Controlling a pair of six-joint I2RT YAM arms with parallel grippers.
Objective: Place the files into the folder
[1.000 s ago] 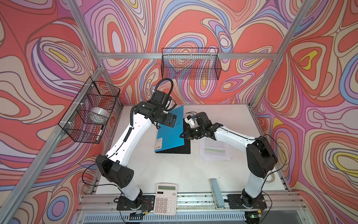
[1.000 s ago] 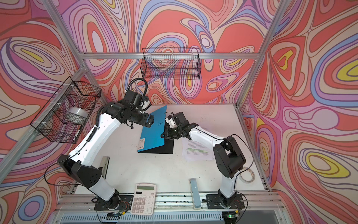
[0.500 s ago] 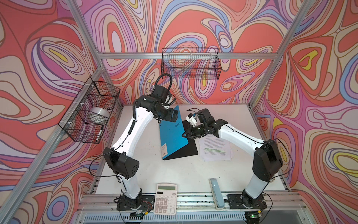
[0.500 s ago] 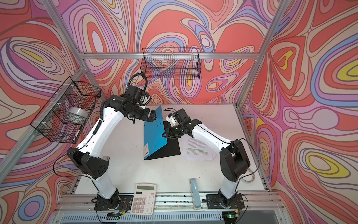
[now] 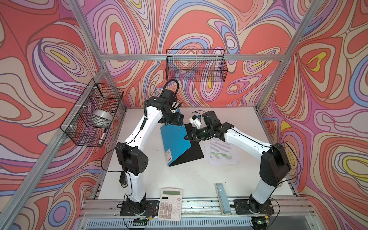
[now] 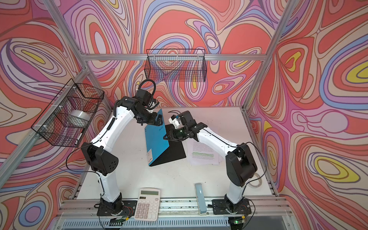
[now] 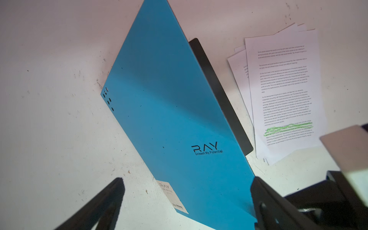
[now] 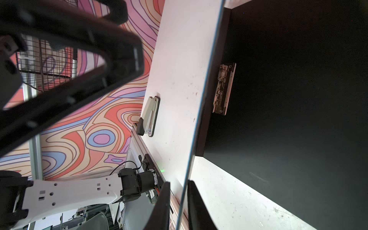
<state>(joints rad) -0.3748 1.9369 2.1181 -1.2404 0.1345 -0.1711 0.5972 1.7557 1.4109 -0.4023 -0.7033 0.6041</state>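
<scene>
Raised steeper than 1 second ago, the cover of the folder [image 5: 175,139] is straddled by the slightly parted right claw [image 8: 179,182]; the left claw [image 7: 188,179] is spread wide, empty. Files [image 5: 221,153] are laid beside the folder.

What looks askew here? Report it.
The files lie fanned, corners misaligned, beside the folder. The folder's blue cover stands tilted half open, its edge between the fingers of the right gripper.
</scene>
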